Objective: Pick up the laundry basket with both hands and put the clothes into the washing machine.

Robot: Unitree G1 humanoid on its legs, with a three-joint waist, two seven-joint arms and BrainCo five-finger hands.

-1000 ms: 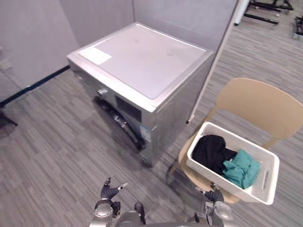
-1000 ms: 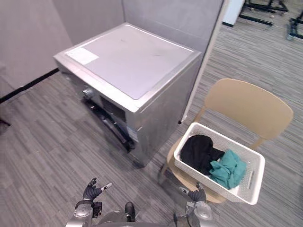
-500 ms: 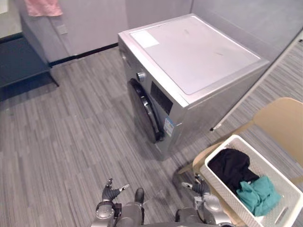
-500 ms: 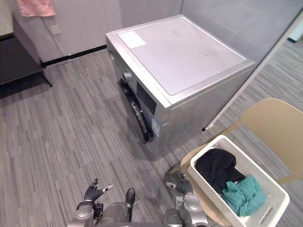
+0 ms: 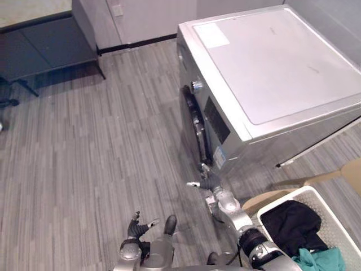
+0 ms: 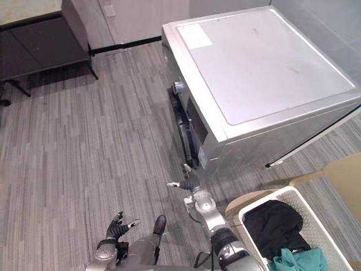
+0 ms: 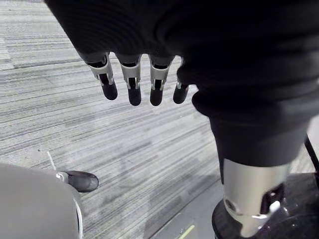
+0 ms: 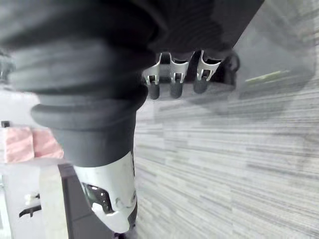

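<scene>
White laundry basket (image 5: 282, 199) sits on the tan chair (image 5: 352, 169), off the right flank of the washing machine (image 5: 282, 62), just past its front corner. Neither hand is on it. Black garment (image 5: 290, 223) and teal garment (image 5: 318, 261) are both inside the basket, so nothing is loaded yet. The chair likely serves to put the basket rim at arm height for a two-hand lift.

The washer door (image 5: 194, 127) on the front face looks closed from this angle. I can't confirm a latch.

Right hand (image 5: 206, 182) is reached out low, just beside the washer's bottom front corner, between the washer and the basket. Can't tell if it touches the cabinet. Its fingers (image 8: 172, 79) are straight and loose and hold nothing; past them is the near edge of the washer's door.

Left hand (image 5: 138, 224) hangs low, well apart from the washer on its door side. Its fingers (image 7: 132, 84) are relaxed and extended, also empty.

Judgement: we're at the approach stage, pre-grasp. The basket is off to one side of both hands, so the body needs squaring to it before each hand can take an end. A one-sided grab would risk tipping it off the seat.
</scene>
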